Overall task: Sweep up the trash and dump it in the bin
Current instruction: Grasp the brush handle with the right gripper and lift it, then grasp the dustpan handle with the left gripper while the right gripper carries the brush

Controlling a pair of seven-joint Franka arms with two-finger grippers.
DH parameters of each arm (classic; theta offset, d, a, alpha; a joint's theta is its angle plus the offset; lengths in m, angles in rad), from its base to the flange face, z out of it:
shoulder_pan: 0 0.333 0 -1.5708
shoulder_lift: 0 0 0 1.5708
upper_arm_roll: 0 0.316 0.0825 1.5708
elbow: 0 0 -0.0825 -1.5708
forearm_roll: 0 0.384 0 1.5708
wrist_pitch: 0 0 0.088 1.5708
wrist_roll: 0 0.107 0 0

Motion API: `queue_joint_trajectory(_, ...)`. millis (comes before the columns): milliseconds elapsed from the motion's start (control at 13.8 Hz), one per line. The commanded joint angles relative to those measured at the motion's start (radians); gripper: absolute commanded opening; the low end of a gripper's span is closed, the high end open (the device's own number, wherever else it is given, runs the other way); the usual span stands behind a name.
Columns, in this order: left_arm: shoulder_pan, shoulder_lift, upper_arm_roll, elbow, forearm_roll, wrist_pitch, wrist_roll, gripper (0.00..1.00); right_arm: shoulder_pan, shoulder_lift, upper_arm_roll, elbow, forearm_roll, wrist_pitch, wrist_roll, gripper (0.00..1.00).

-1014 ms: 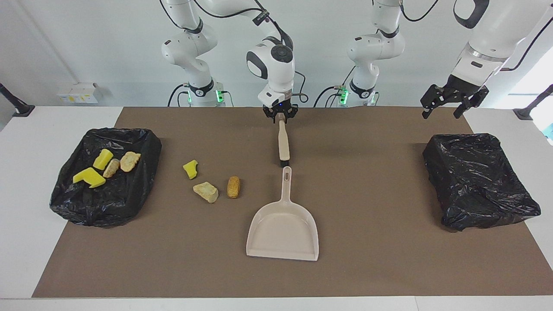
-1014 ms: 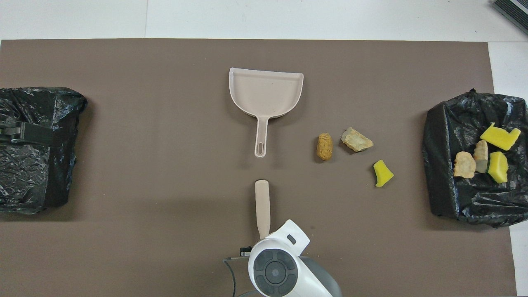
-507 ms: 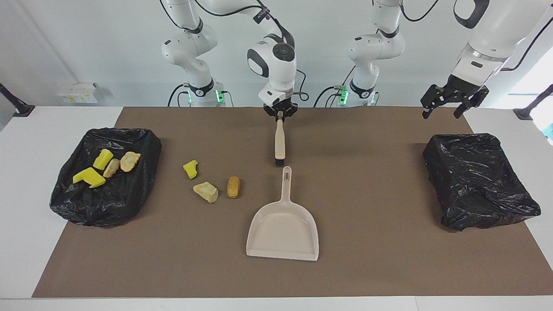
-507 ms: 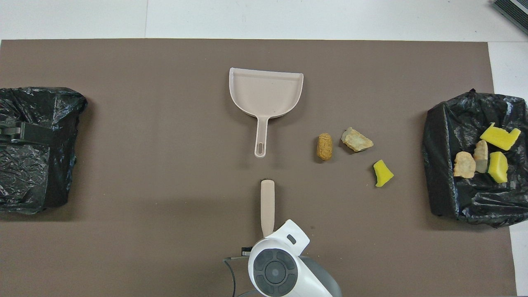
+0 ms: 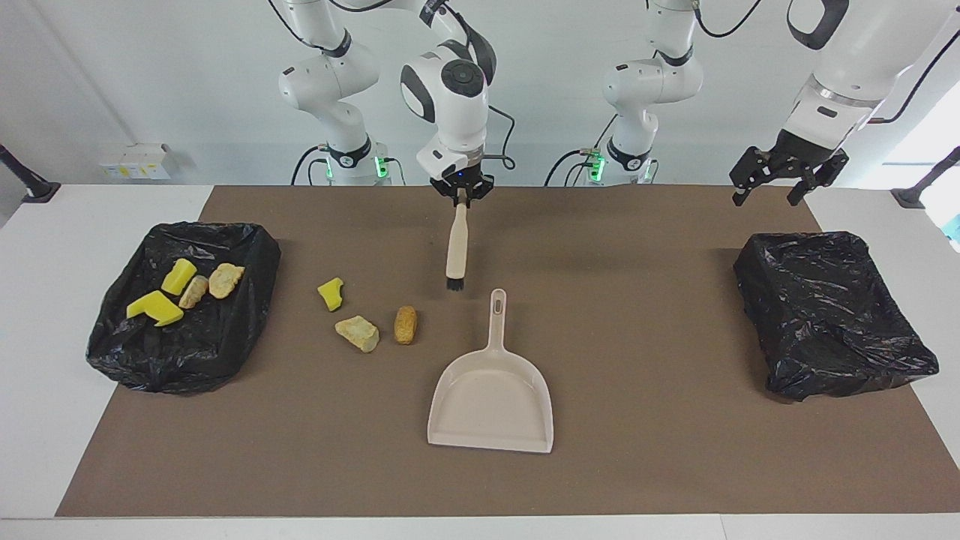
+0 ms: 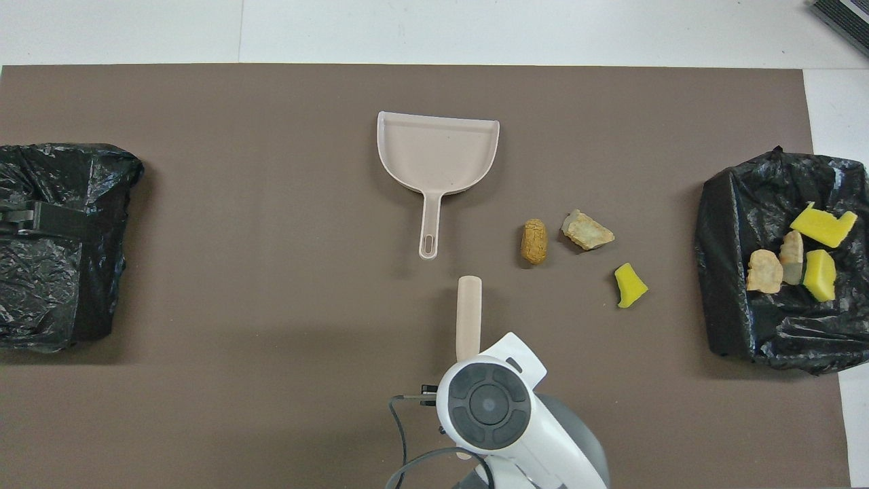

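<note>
Nearest the robots: right gripper (image 5: 459, 196) pinched shut on the top of the brush (image 5: 456, 253) handle, bristles hanging down well above the brown mat (image 5: 645, 465); since a second ago carried from above the dustpan (image 5: 491, 401) handle toward the right arm's end of the table, nearer the loose trash; judged as the approach before a sweeping stroke. Left gripper (image 5: 776, 178) spread wide, waiting above the empty black-lined bin (image 5: 829, 311) at the left arm's end, unmoved. Farther out: beige dustpan flat on the mat, handle toward the robots, untouched, mouth turned away from the robots. Three pieces still on the mat beside the dustpan: yellow sponge chunk (image 5: 331, 293), tan lump (image 5: 358, 333), orange-brown roll (image 5: 405, 324). Four more pieces (image 5: 187, 289) already in the black-lined bin (image 5: 191, 360) at the right arm's end. No brand, label or writing readable anywhere
</note>
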Motion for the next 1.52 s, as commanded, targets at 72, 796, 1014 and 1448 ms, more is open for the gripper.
queue_joint_trajectory(72, 0.004, -0.012, 0.007, -0.007, 0.013, 0.008, 0.02, 1.0, -0.123, -0.045, 0.003, 0.005, -0.008, -0.066, -0.139, 0.0)
queue_joint_trajectory(796, -0.178, 0.035, 0.0, -0.073, -0.026, 0.2, -0.024, 1.0, -0.446, -0.086, 0.004, -0.087, -0.062, -0.073, -0.14, 0.0)
queue_joint_trajectory(1014, -0.274, 0.09, 0.0, -0.082, -0.026, 0.298, -0.179, 1.0, -0.527, -0.119, 0.004, -0.142, -0.062, -0.056, -0.235, 0.0)
queue_joint_trajectory(1448, -0.472, 0.299, 0.001, -0.058, -0.02, 0.534, -0.429, 1.0, -0.61, -0.215, 0.006, -0.299, -0.062, -0.025, -0.341, 0.0)
